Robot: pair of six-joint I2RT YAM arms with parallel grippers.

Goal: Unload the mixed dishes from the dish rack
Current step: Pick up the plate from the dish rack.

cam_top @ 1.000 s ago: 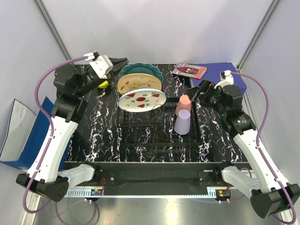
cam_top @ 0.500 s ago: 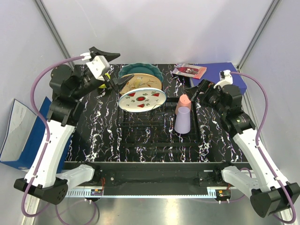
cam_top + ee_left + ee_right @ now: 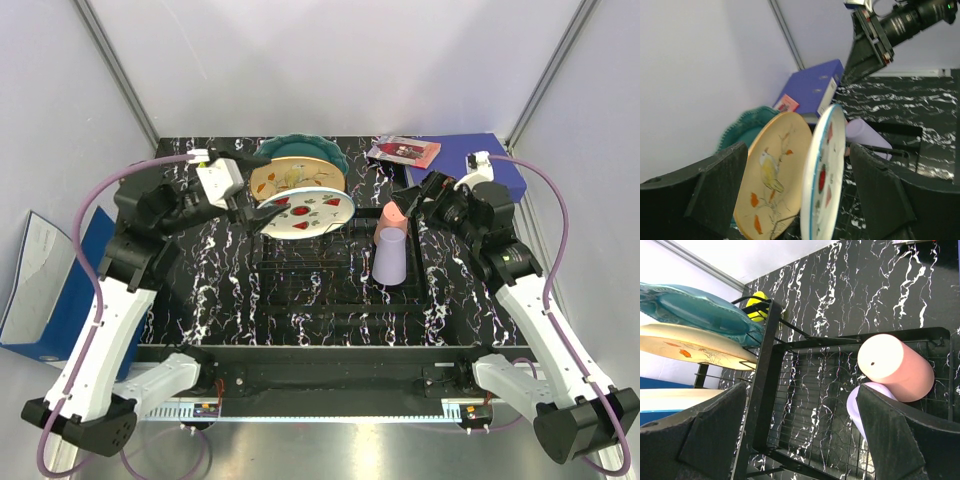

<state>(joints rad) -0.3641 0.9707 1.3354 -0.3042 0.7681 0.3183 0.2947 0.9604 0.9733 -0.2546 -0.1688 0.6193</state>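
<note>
From above, the cream-orange plate (image 3: 290,176) hides most of the teal scalloped plate (image 3: 300,146). In the right wrist view, a gripper finger covers much of the lavender cup (image 3: 857,407).

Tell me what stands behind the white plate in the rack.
The cream-orange plate stands right behind it, then the teal scalloped plate, mostly covered: only its upper rim shows.
</note>
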